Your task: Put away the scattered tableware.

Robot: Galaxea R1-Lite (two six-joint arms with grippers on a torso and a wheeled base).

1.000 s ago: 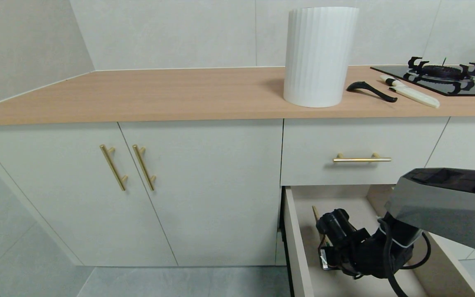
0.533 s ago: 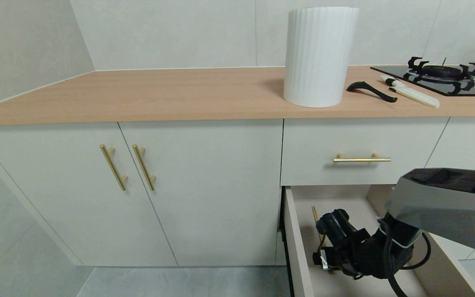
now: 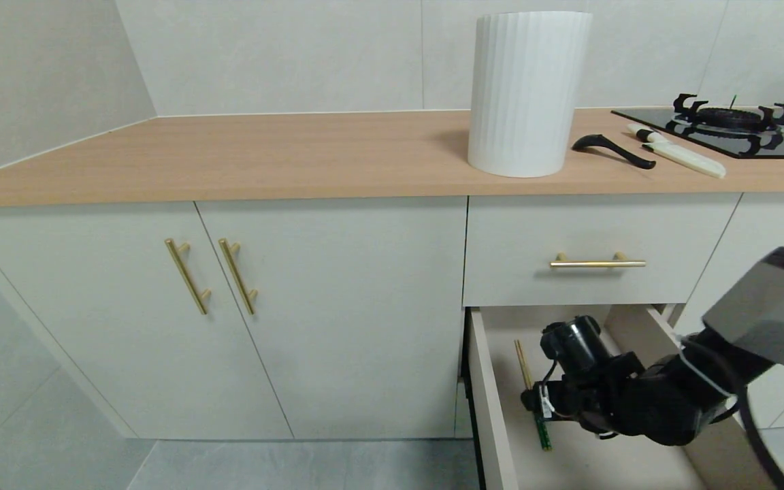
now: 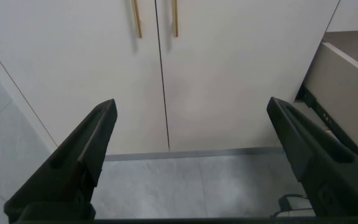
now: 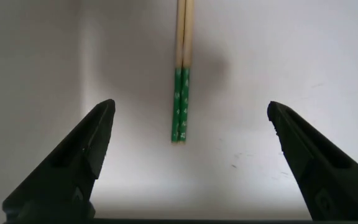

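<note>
A pair of wooden chopsticks with green ends lies flat on the floor of the pulled-out lower drawer, near its left wall. My right gripper hangs open just above the chopsticks, nothing between its fingers; in the head view the right wrist hovers in the drawer. On the counter lie a black-handled utensil and a white knife. My left gripper is open, low before the closed cabinet doors.
A tall white ribbed canister stands on the wooden countertop. A black hob sits at the far right. The closed upper drawer with a gold handle overhangs the pulled-out one. Two gold door handles mark the left cabinet.
My right arm has risen a little, its gripper still inside the drawer. The chopsticks now lie free on the drawer floor.
</note>
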